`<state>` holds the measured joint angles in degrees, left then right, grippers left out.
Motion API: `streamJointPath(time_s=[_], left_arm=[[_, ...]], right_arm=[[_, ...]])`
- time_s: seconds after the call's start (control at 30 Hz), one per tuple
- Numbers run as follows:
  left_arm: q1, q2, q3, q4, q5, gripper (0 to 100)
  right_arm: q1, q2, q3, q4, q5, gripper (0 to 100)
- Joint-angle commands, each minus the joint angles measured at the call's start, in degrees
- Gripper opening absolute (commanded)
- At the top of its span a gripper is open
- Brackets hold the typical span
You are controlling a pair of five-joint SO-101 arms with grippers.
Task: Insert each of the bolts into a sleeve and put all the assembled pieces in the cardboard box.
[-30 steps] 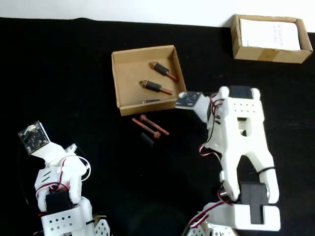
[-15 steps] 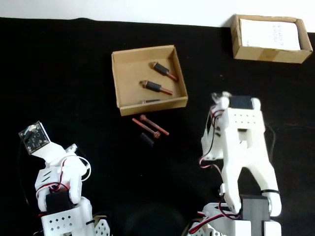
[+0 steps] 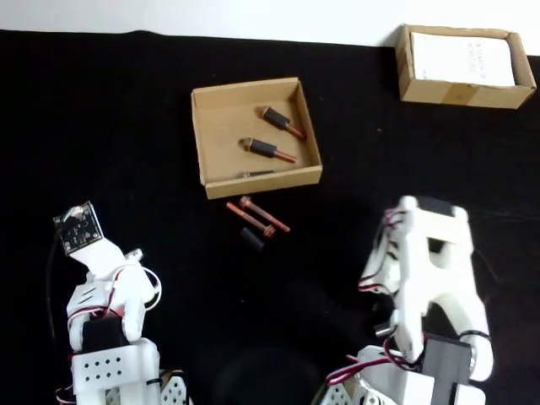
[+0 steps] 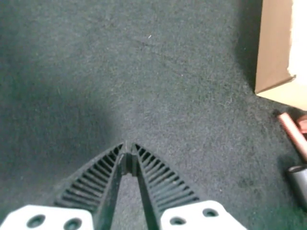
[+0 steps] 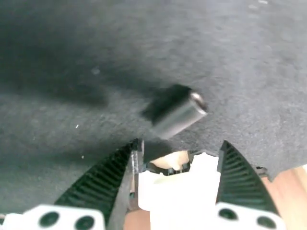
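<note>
My left jaws are together over the tabletop (image 4: 144,72); my right jaws stand apart near a sleeve (image 5: 175,111). Two bolts (image 3: 250,218) lie just beside the cardboard box (image 3: 261,180). They seem light, stiff, slippery; I would grip mid-shaft.

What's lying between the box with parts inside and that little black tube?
Two loose bolts lie side by side between box and tube, in the high view.

Copper bolts (image 3: 251,218), black sleeves (image 3: 251,240), tan cardboard box (image 3: 197,139).
</note>
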<state>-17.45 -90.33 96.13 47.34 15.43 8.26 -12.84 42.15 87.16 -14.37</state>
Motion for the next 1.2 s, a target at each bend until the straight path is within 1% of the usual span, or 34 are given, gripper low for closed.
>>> streamJointPath(time_s=[0.0, 0.2, 0.47, 0.53, 0.6, 0.67, 0.7, 0.73, 0.93, 1.0, 1.17], left_arm=[[0.9, 1.4, 1.5, -2.1, -0.4, 3], [0.9, 1.5, 1.5, -2.4, -0.4, 3], [0.9, 1.5, 1.5, -2.4, -0.4, 3], [0.9, 1.5, 1.5, -2.4, -0.4, 3], [0.9, 1.5, 1.5, -2.4, -0.4, 3], [0.9, 1.5, 1.5, -2.4, -0.4, 3], [0.9, 1.5, 1.5, -2.4, -0.4, 3], [0.9, 1.6, 1.5, -2.4, -0.4, 3], [0.9, 1.6, 1.5, -2.4, -0.4, 3], [0.9, 1.6, 1.5, -2.4, -0.4, 3], [0.9, 1.6, 1.5, -2.4, -0.4, 3]], right_arm=[[4.0, -1.6, 1.9, -0.6, 3.0, 23.5], [4.2, -1.4, 8.4, -7.7, 4.1, 23.5], [1.1, -1.3, 10.1, -12.9, 3.9, 23.2], [1.1, -1.3, 11.6, -16.0, 1.8, 18.9], [1.1, -1.3, 13.9, -19.5, -2.0, 10.1], [1.1, -1.3, 15.7, -22.8, -2.7, 1.7], [1.1, -1.3, 16.2, -23.8, -2.1, 0.4], [1.1, -1.3, 16.7, -24.3, -1.9, 1.2], [1.5, -2.0, 16.1, -24.8, -3.0, 0.6], [1.3, -2.2, 13.4, -24.3, -3.0, 0.6], [1.3, -4.5, 1.7, -16.0, -2.7, 0.6]])
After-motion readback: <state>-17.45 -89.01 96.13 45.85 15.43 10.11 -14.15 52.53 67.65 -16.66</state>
